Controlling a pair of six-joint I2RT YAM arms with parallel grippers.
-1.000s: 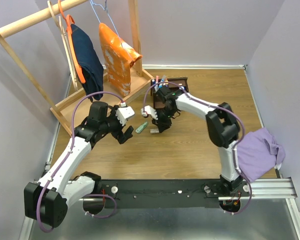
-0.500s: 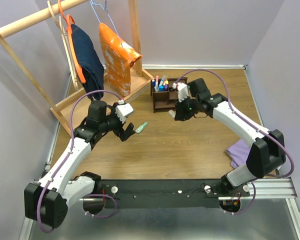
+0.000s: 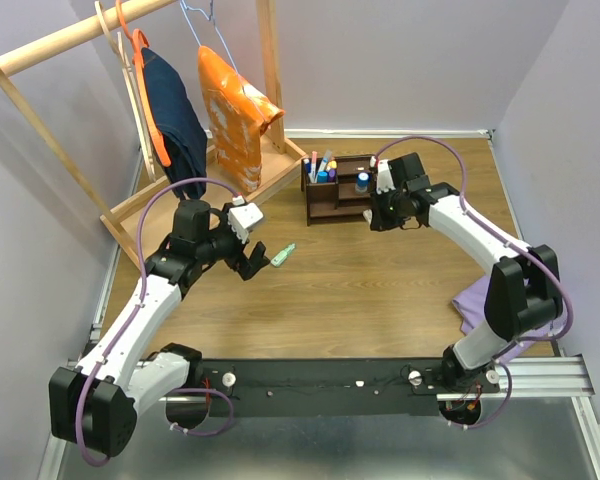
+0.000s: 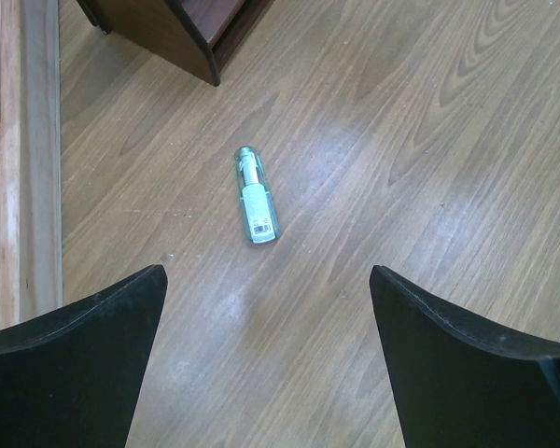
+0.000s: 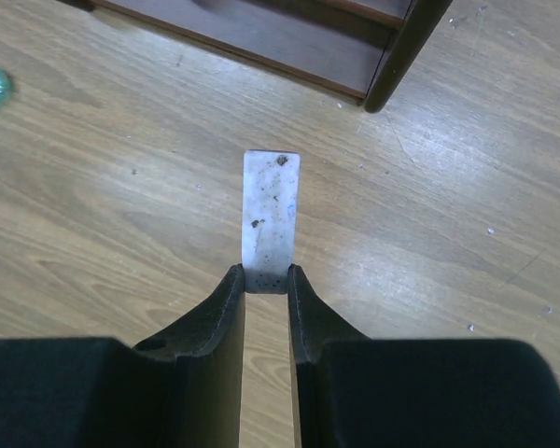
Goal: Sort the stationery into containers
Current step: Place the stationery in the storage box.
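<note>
The right gripper (image 5: pixel 266 277) pinches a flat white speckled piece (image 5: pixel 270 219) by its near end; the dark brown wooden organizer (image 5: pixel 261 35) sits just ahead, so it should clear the rim before releasing

Top cam: fixed, high behind the near edge, tilted down and forward over the whole wood-grain table (image 3: pixel 380 290) to the back wall (image 3: pixel 400 60). Left wrist cam: close, steep down between the wide-apart black fingers of the left gripper (image 4: pixel 266 273). Right wrist cam: closer still, down along the right gripper (image 5: pixel 266 276) pinching a white flat strip (image 5: pixel 270 219). All 3 views share the dark brown wooden organizer (image 3: pixel 337 190) and the pale green tube-shaped piece (image 3: pixel 283 254). That piece sits mid-frame on left wrist and at the far left edge on right wrist.
</note>
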